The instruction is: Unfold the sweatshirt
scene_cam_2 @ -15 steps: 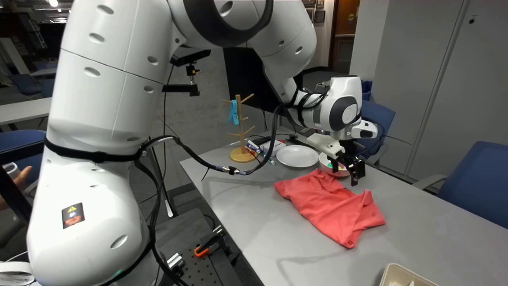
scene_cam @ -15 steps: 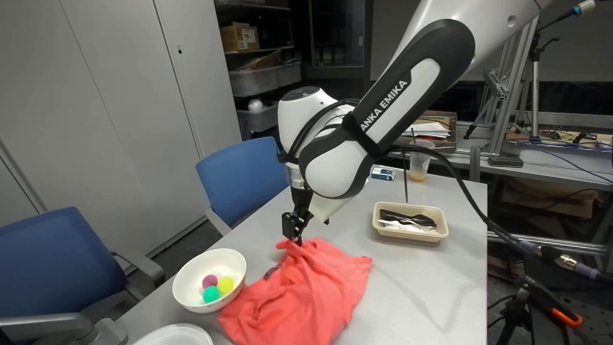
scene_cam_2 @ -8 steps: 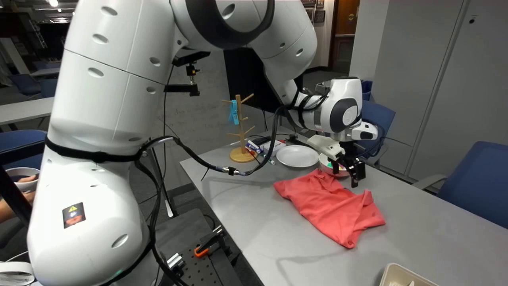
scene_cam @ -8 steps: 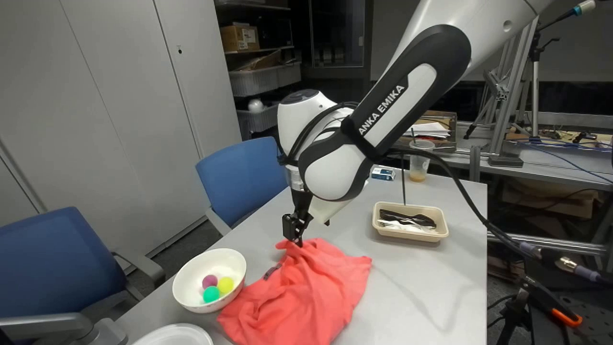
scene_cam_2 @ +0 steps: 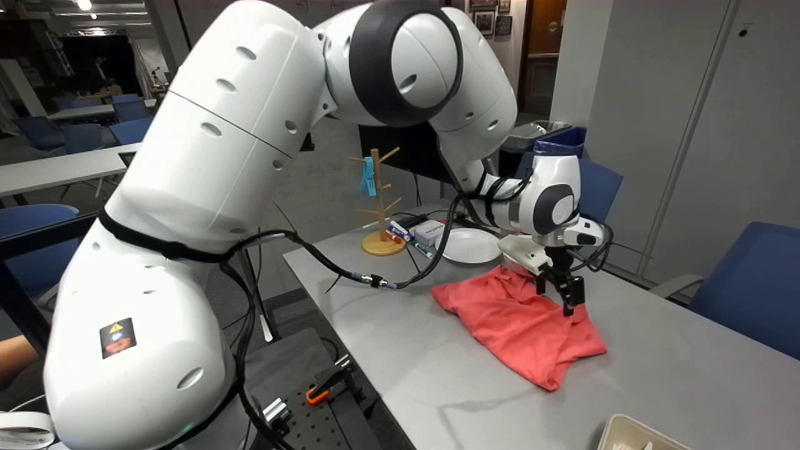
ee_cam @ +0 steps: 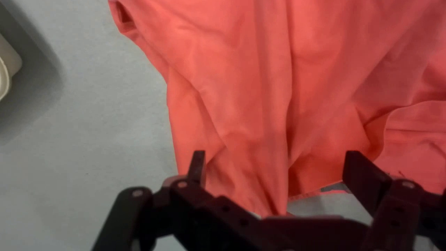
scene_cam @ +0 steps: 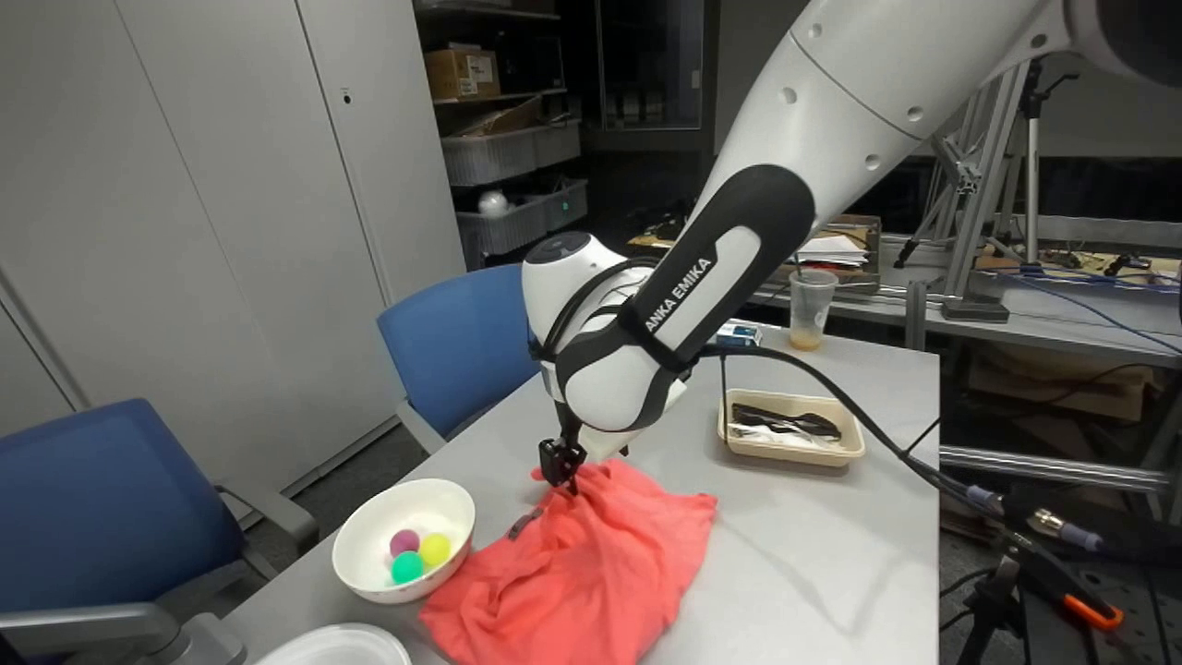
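– in an exterior view, where does the sweatshirt [scene_cam: 591, 573] lie?
– rumpled on the table [scene_cam: 794, 610], beside the white bowl [scene_cam: 365, 531];
– and in an exterior view, the gripper [scene_cam_2: 554, 302]?
– hanging over the sweatshirt's edge; whether it touches is hard to tell from there;
– the wrist view?
– jaws well apart; a raised fold [ee_cam: 273, 139] runs between them, nothing clamped;
– so which step is in hand?
– lining up a grasp, i judge; the unfolding itself is not yet done;
– and next?
– a small drop, a squeeze on that fold, then a slow pull outward to open it.
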Controlling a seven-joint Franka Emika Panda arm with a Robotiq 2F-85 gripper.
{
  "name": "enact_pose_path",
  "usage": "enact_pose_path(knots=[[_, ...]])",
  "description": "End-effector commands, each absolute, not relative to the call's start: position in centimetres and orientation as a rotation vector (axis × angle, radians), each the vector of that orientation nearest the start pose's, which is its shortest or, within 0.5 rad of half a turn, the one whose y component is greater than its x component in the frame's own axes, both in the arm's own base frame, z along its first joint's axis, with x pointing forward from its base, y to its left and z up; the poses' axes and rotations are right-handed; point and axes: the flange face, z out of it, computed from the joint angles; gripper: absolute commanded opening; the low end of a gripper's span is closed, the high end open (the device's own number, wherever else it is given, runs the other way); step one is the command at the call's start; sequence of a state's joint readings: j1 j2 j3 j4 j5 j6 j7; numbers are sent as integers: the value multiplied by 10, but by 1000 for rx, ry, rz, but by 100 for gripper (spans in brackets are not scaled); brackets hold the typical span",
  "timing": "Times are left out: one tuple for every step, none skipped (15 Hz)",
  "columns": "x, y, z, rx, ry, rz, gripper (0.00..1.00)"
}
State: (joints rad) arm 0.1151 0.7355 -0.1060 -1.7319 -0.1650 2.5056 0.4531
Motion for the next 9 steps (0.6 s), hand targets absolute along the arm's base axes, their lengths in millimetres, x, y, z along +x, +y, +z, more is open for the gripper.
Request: enact_pose_path(knots=[[708, 19, 146, -3263, 500, -206, 100], [716, 19, 144, -3269, 497, -234, 100], [724, 17, 141, -3276, 498, -258, 100], [731, 14, 139, -3278, 504, -273, 100], [736, 11, 135, -3284, 506, -289, 98], [741, 6, 132, -3290, 513, -300, 98], [744, 3, 128, -3294, 518, -305, 96], [746, -2, 124, -3300, 521, -311, 72], [747, -5, 120, -3303, 522, -309, 71]])
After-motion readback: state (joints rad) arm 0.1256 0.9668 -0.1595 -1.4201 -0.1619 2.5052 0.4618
